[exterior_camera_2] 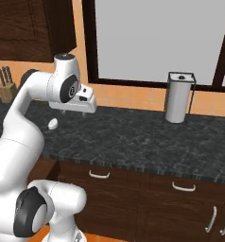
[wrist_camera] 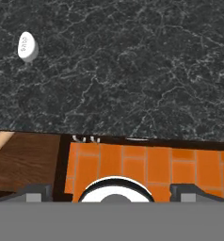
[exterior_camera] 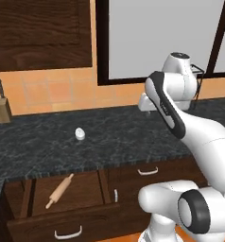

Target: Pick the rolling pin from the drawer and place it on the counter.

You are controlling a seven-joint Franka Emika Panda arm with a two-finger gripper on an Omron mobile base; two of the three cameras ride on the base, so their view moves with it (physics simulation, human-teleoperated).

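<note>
Nothing is moved yet: the slim tan wooden rolling pin [exterior_camera: 60, 190] lies in the open dark brown drawer [exterior_camera: 17, 225], well below the spread, empty two-finger gripper [wrist_camera: 111, 189] over the dark marbled counter [exterior_camera: 48, 151].

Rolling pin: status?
Pincer open, empty, above the counter. Rolling pin lies in the open drawer, untouched. Nothing on top of it.

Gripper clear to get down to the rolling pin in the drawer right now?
Probably yes. The drawer is pulled open, the rolling pin lies uncovered on its bottom, and the open gripper hangs above the counter to the right, nothing between.
</note>
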